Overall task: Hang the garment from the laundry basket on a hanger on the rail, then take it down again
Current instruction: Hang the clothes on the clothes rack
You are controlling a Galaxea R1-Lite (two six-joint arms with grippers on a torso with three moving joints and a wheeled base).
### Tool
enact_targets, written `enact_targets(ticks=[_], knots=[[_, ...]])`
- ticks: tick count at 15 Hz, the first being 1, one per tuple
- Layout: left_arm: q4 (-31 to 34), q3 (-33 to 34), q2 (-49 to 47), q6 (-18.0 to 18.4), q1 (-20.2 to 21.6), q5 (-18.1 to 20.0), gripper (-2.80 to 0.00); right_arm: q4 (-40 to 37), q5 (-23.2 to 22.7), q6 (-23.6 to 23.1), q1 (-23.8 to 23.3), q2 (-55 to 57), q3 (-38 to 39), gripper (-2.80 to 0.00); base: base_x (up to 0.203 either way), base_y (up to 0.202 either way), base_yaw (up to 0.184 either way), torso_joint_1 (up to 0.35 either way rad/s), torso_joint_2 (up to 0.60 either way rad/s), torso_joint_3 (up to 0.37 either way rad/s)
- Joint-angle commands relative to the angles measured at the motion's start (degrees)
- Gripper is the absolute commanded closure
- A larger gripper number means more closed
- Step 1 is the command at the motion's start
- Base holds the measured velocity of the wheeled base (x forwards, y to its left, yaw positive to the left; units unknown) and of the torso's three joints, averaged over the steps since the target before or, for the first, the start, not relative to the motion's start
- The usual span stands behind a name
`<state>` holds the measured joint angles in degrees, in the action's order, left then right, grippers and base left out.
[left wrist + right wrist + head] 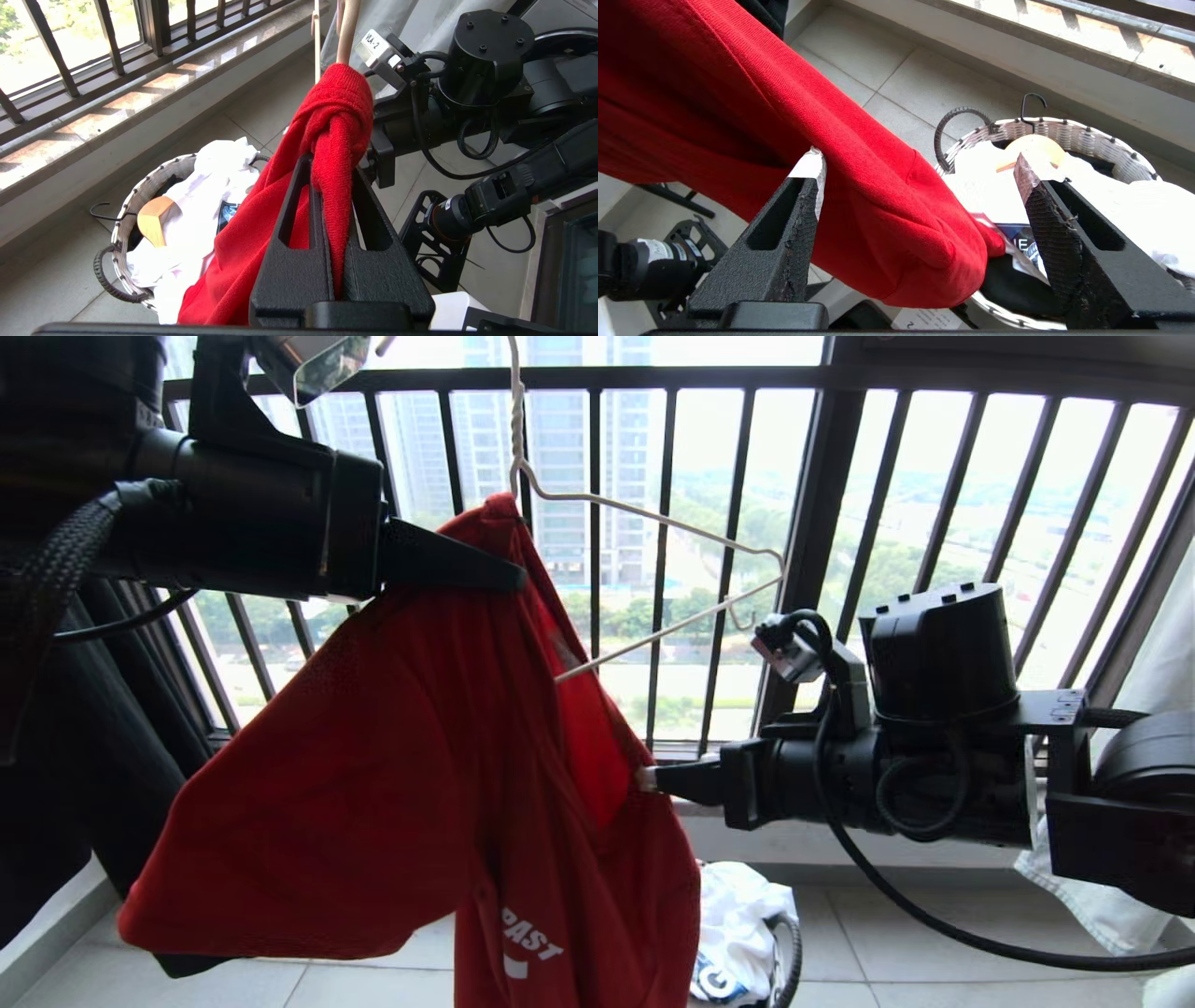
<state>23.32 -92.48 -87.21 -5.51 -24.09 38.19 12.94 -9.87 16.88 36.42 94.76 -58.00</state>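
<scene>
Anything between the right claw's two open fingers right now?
Yes. In the right wrist view a fold of the red T-shirt hangs between the right claw's spread fingers, ungripped; the round white mesh basket sits behind.

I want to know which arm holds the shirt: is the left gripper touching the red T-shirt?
Touching. The left wrist view shows the left gripper shut on a bunched fold of the red T-shirt, fabric pinched between its fingers.
</scene>
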Motion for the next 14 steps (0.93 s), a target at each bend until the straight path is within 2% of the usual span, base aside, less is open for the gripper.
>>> enact_targets(ticks=[1,5,7,8,10,14], knots=[[0.15,-0.02,-0.51,0.02,0.01,0.22,0.00,-2.50,-2.71,0.04,0.40,-2.80,-0.36,-2.80,0.000,0.000,0.000,0.000,0.00,0.000],[0.13,-0.07,-0.68,0.06,0.07,0.22,0.00,-8.09,-4.63,-2.81,0.40,-5.23,-1.10,-2.80,0.000,0.000,0.000,0.000,0.00,0.000],[0.06,-0.07,-0.74,0.06,0.01,0.13,0.00,-14.23,-4.80,-2.80,0.44,-6.19,-3.54,-2.80,0.000,0.000,0.000,0.000,0.00,0.000],[0.06,-0.07,-0.76,0.06,0.01,0.13,0.00,-15.35,-5.19,-2.73,0.99,-6.59,-3.87,0.00,0.000,0.000,0.000,0.000,0.00,0.000],[0.06,-0.07,-0.85,0.06,0.01,0.18,0.00,-15.32,-5.74,-1.33,3.28,-6.48,-3.88,0.00,0.000,0.000,0.000,0.000,0.00,0.000],[0.06,-0.07,-0.59,-0.12,0.01,0.22,0.00,-12.90,-6.19,5.48,5.39,-4.31,-4.38,0.00,0.000,0.000,0.000,0.000,0.00,0.000]])
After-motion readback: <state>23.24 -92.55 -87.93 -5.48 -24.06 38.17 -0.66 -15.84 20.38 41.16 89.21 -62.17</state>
